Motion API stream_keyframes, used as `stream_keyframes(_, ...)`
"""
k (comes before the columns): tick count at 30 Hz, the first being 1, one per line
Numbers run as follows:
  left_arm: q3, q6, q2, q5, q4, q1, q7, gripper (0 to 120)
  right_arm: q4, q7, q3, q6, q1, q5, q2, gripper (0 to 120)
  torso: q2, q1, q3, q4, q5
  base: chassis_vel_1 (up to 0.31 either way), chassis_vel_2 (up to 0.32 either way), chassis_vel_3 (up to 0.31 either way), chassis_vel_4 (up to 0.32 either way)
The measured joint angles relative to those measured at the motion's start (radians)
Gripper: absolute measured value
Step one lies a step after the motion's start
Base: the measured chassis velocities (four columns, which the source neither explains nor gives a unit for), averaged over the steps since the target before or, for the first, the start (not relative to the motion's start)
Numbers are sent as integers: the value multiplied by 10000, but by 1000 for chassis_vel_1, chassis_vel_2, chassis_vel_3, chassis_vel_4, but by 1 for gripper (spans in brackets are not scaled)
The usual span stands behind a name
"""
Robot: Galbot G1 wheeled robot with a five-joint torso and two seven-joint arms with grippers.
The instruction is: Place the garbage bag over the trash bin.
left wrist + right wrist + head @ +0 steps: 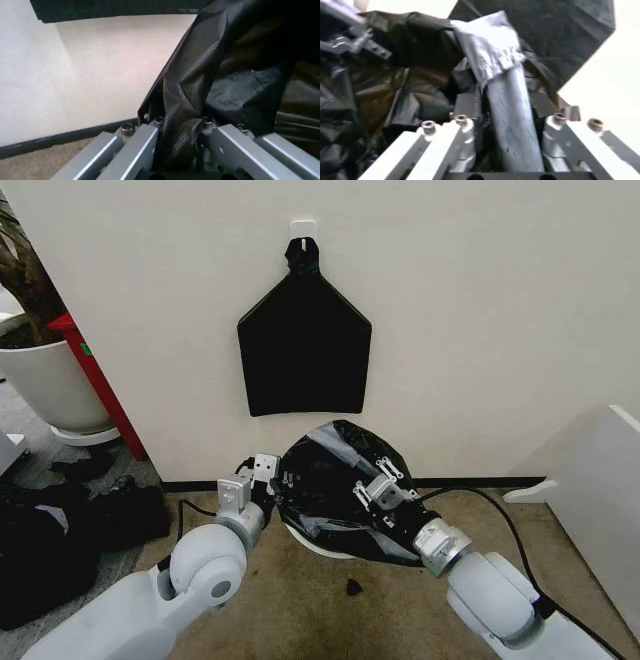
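Observation:
The glossy black garbage bag [335,480] is draped over the trash bin, of which a white sliver of rim [312,544] shows at the bag's lower edge. My left gripper [266,475] is shut on the bag's left edge. In the left wrist view a fold of the bag [185,112] runs between the metal fingers [145,142]. My right gripper [385,483] is closing on the bag's right side, and the right wrist view shows a shiny strip of the bag [510,123] between the fingers [445,146].
A flat black bag bundle [304,350] hangs on a wall hook above the bin. A large white plant pot [50,385] and a red panel [100,380] stand at the left. Dark bags [60,540] lie on the floor at left. A white board [600,510] stands at right.

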State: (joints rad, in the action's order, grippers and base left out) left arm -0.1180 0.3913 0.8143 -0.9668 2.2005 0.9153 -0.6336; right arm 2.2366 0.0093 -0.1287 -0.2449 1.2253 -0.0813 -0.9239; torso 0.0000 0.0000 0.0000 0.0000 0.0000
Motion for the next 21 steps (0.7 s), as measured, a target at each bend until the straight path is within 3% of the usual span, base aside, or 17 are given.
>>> stream_keyframes(5,-4,-13,0,129,-222,-37,150,1,373,333,-150,77,181,462,51,0,0,0,0,1,1,0,0,0,0)
stream_keyframes(15,-168,-176,4,877,-610,19,969,1,1124,458,-890,-275,-165,2788,598,0,0,0,0,-1,2,0,0,0,0)
stream_keyframes(21,-312,-649,-72,1821,-651,166,2152,1,747,289,-1388,-822,-869,4678,955,0,0,0,1,1,1,0,0,0,0)
